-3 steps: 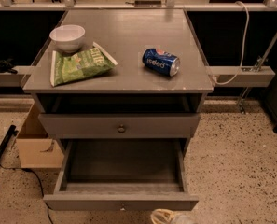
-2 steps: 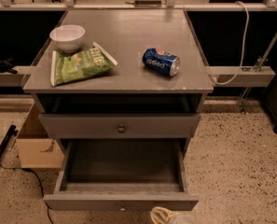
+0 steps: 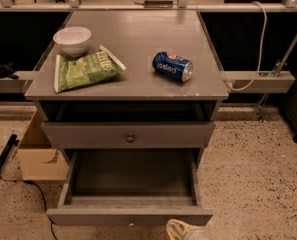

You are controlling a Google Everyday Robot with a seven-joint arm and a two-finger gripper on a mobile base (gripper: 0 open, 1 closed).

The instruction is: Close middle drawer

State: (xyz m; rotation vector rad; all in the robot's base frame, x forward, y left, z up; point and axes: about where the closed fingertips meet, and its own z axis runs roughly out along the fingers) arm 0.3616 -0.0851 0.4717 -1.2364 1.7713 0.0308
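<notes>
The middle drawer of the grey cabinet is pulled far out toward me. Its long shallow box is empty, and its small knob shows at the lower edge of the front. Above it, the top drawer with the darker round knob is shut. My gripper shows only as a pale tip at the bottom edge of the camera view. It sits just in front of the open drawer's front, right of the knob.
On the cabinet top are a white bowl, a green chip bag and a blue Pepsi can lying on its side. A cardboard box stands on the floor at the left. A cable lies by it.
</notes>
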